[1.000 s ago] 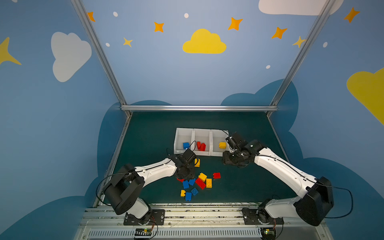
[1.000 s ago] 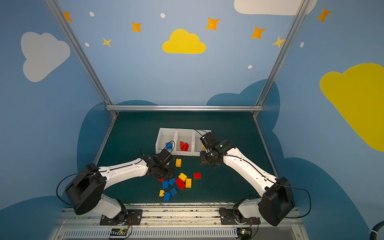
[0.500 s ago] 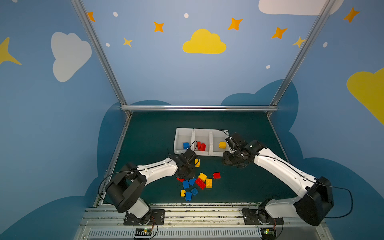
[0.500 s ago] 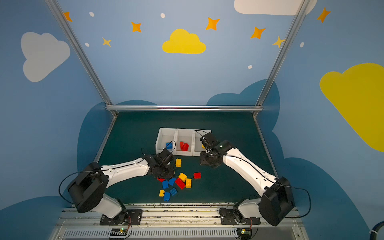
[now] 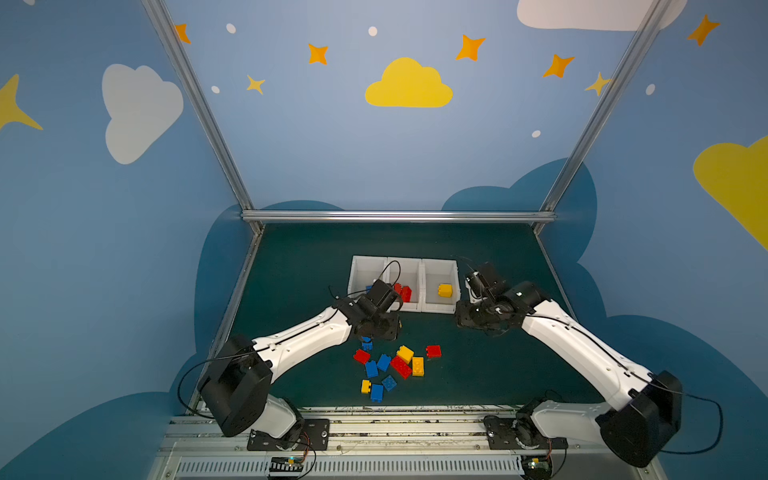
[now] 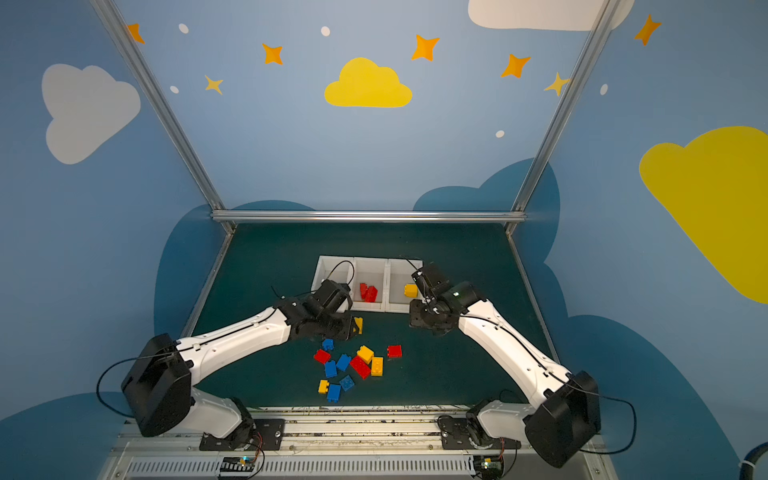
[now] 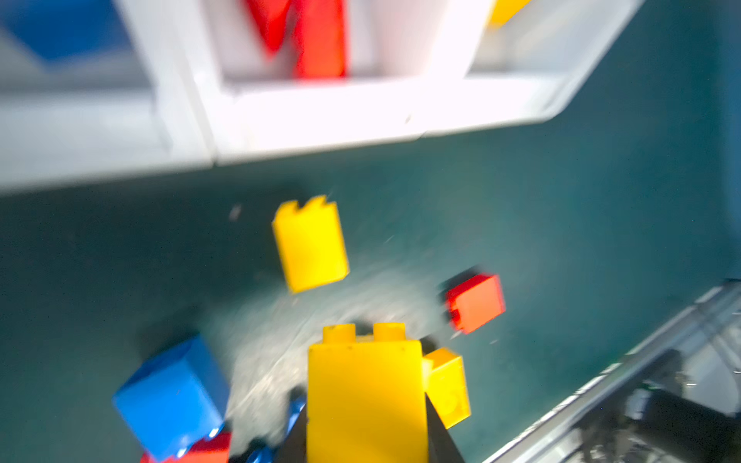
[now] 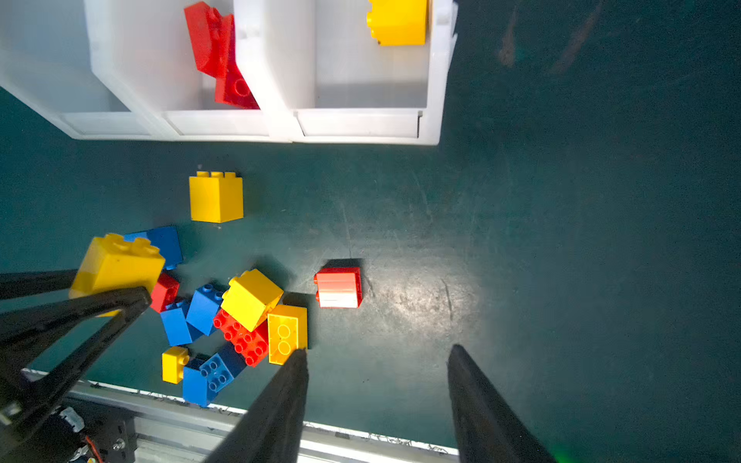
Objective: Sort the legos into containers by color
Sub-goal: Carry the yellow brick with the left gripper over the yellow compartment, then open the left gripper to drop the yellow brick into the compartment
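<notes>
A dark green mat [image 5: 332, 257] covers the table. In the wrist views it is scuffed pale with scratches near the bricks. Blue walls [image 5: 291, 145] close it in, painted with white and yellow clouds, orange stars and white dots. Metal posts [image 5: 199, 108] stand at the back corners, and a metal rail [image 5: 374, 428] runs along the near edge, where both arms are bolted down. Three white bins [image 5: 422, 282] stand in a row near the middle of the mat. The left one holds a blue brick [image 5: 368, 287], the middle one red bricks [image 5: 403, 293] and the right one a yellow cube [image 5: 445, 290]. The left gripper [image 8: 110, 288] is clamped on a yellow brick [image 7: 367, 393], held over the left side of a loose pile [image 5: 384, 362] of red, blue and yellow bricks in front of the bins. A second yellow brick [image 8: 216, 198] stands alone between the pile and the bins, and a red brick [image 5: 433, 351] lies apart on the pile's right. The right gripper [image 8: 377, 350] hangs by the right bin, its fingers spread with nothing between them.
</notes>
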`<state>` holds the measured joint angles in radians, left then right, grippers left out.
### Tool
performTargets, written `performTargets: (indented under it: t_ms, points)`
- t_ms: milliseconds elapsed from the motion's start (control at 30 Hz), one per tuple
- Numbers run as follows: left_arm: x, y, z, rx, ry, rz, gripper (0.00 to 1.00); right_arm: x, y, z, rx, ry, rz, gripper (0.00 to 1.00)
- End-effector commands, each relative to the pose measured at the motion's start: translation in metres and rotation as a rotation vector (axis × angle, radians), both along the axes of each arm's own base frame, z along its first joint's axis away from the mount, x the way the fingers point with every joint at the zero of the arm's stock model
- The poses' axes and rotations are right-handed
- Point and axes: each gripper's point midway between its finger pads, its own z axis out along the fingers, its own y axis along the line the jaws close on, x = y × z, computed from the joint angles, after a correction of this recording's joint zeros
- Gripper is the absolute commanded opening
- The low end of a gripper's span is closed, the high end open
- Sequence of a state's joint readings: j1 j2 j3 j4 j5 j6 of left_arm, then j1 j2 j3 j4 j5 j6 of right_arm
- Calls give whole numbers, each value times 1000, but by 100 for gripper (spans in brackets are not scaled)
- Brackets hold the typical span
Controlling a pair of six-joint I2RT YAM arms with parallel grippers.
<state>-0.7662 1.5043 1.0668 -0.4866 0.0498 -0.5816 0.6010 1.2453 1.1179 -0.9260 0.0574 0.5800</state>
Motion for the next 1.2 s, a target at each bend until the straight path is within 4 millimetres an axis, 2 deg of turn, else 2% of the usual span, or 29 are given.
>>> performTargets:
  t_ms: [0, 167, 333, 467, 667, 800, 933, 1167]
  points:
    - [21, -26, 16, -30, -52, -63, 35, -5, -20, 5, -38, -52, -13, 57]
    - [67, -69, 26, -65, -85, -120, 35, -13, -38, 12, -44, -110, -68, 57]
    - [105, -111, 20, -82, -61, -183, 35, -22, -52, 17, -17, -211, -81, 57]
    - [123, -133, 11, -85, -39, -206, 36, -30, -59, 15, -13, -208, -94, 57]
    - [134, -138, 0, -65, -30, -195, 39, -37, -62, 8, -16, -183, -99, 57]
    - [137, -137, -5, -66, -25, -177, 49, -39, -62, 0, -14, -171, -105, 57]
    - [137, -136, 0, -66, -34, -177, 55, -37, -59, 2, -3, -164, -99, 57]
    - [133, -126, 16, -85, -70, -166, 58, -40, -56, 1, 22, -156, -99, 57]
